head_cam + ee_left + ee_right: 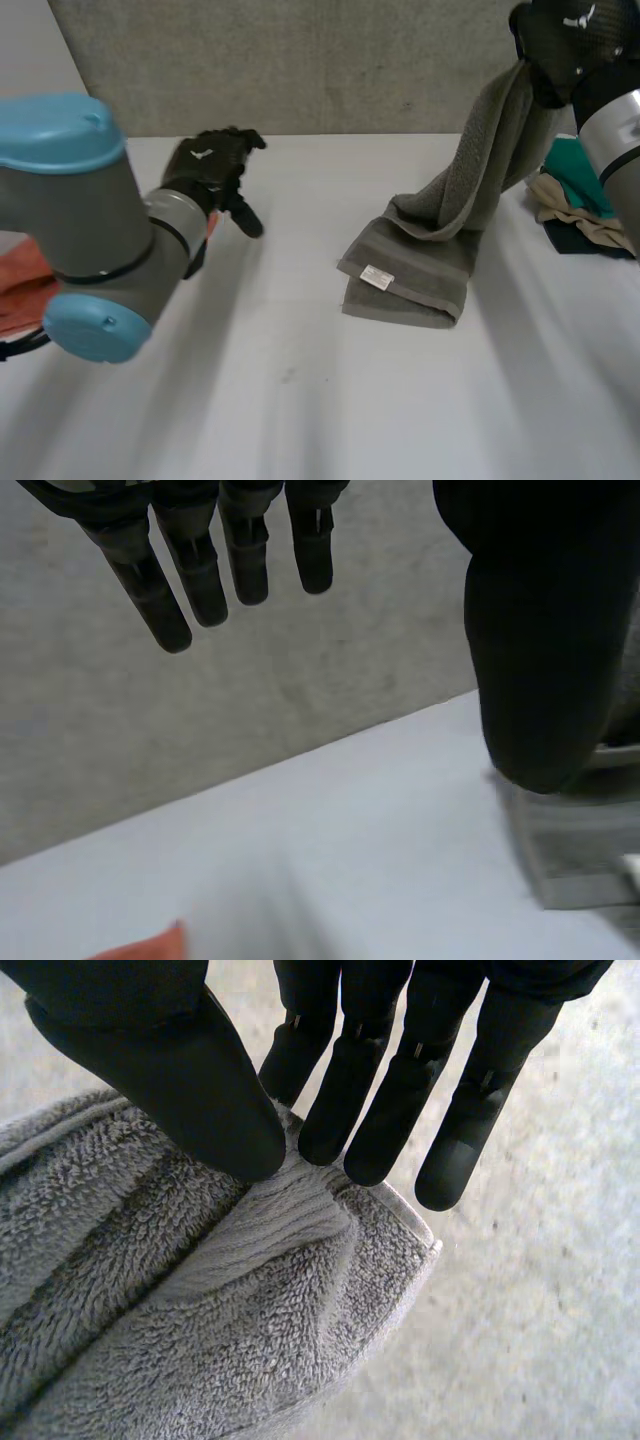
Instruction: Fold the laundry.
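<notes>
- The right hand (pixel 560 45) is closed on the grey towel (pixel 200 1310): a bunched hem near one corner is pinched between its fingers (pixel 385 1110) and the thumb (pixel 190 1090).
- From that pinch the towel is hung steeply down. Its lower part is spread on the desk (pixel 300 400) below the fingers, doubled into a thick stack, with a white label (pixel 377 277) shown at the stack's near edge.
- The fold is judged not to have begun. Some layers just lie loosely on one another, the pinched end is not yet set down and the stack's edges are not squared.
- The right arm is held high, so that the hand is carried above and beyond the stack with its palm turned to the cloth.
- The left hand (pixel 210 170) is held over the desk, well apart from the towel. Its fingers (pixel 200 570) are kept straight and nothing is gripped.
- Further out from the right fingers, a pile of teal, beige and dark cloths (pixel 575 200) is seen crumpled beside the right arm.
- An orange cloth (pixel 25 285) is seen beside the left arm.
- Both are judged to be laundry not yet folded, so most of the task is taken to remain.
</notes>
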